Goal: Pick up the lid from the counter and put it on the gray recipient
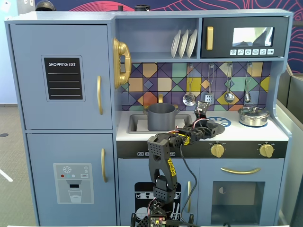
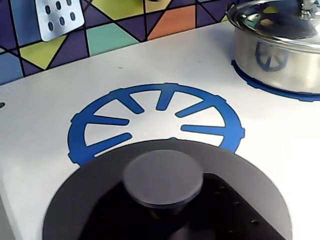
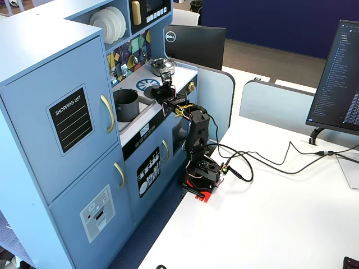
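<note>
The lid (image 2: 95, 185), a matte dark-gray disc with a round knob (image 2: 162, 176), fills the bottom of the wrist view and overlaps the near edge of the blue burner print (image 2: 155, 117). My gripper (image 2: 165, 217) comes in from below. Its dark fingers (image 2: 240, 205) sit on either side of the knob's stem and close on it. In a fixed view the lid (image 1: 217, 128) is at the gripper (image 1: 204, 124), on the counter right of the sink. The gray recipient (image 1: 161, 116) stands open in the sink, to the left of the gripper. It also shows as the gray recipient (image 3: 126, 105) in the other fixed view.
A shiny silver pot (image 1: 253, 116) with its own lid stands on the right burner print, and this silver pot (image 2: 280, 50) is also at the upper right of the wrist view. Utensils (image 1: 208, 97) hang on the tiled back wall. Gold stove knobs (image 1: 217, 150) line the counter front.
</note>
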You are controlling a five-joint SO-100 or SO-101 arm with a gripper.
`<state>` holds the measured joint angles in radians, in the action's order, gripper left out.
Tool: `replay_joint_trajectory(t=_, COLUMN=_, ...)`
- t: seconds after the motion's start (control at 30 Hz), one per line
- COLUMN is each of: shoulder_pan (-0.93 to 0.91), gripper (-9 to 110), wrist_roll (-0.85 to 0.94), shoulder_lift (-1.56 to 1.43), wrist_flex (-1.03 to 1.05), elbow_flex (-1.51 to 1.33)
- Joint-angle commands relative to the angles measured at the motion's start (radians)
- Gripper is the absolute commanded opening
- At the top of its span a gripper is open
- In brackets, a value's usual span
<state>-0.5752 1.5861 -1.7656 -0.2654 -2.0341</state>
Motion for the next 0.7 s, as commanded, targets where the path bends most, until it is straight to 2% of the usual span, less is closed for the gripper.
replay_joint_trajectory(t=0.0, shoulder_pan=0.008, gripper=0, wrist_roll=-0.011, shoulder_lift=-0.011, wrist_flex=-0.038, elbow_flex=0.069)
replay_joint_trajectory(t=0.33, shoulder_pan=0.009, gripper=0, wrist_roll=0.015, shoulder_lift=-0.1, wrist_flex=-0.052, elbow_flex=0.087)
replay_joint_trajectory(t=0.67, shoulder_pan=0.032, gripper=0, wrist_roll=0.032, shoulder_lift=-0.184, wrist_flex=0.037, elbow_flex=0.161)
